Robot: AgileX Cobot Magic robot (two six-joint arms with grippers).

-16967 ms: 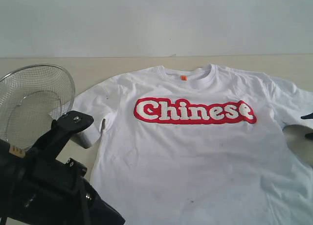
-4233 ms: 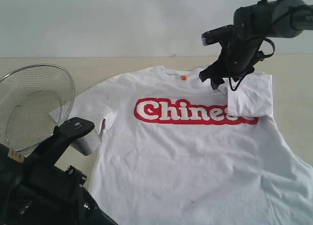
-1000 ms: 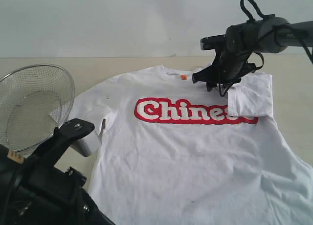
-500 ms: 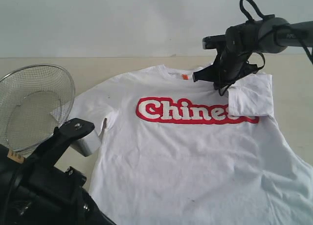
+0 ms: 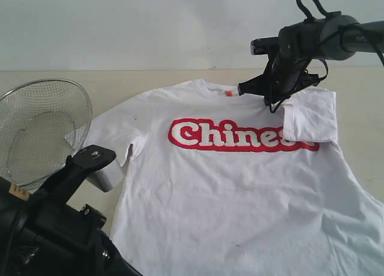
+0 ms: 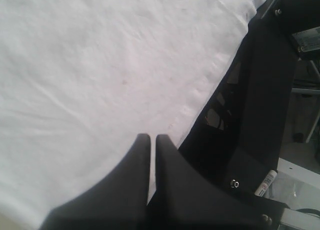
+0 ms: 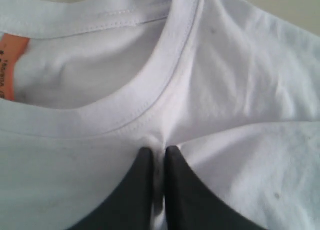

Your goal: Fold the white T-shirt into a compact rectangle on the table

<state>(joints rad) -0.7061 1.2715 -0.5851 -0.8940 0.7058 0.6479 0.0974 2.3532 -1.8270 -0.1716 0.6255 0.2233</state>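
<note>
While your right gripper [image 7: 159, 157] pinches the collar [image 7: 150, 90] of the white cotton T-shirt [image 5: 228, 192] bearing red-and-white lettering [image 5: 240, 135] "Chinese", your left gripper [image 6: 152, 142] sits closed, empty.

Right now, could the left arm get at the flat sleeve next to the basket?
Probably yes. That sleeve of the white T-shirt lies flat and uncovered near the left arm; the right claw is away at the collar. Only the wire basket close beside it narrows the approach.
</note>
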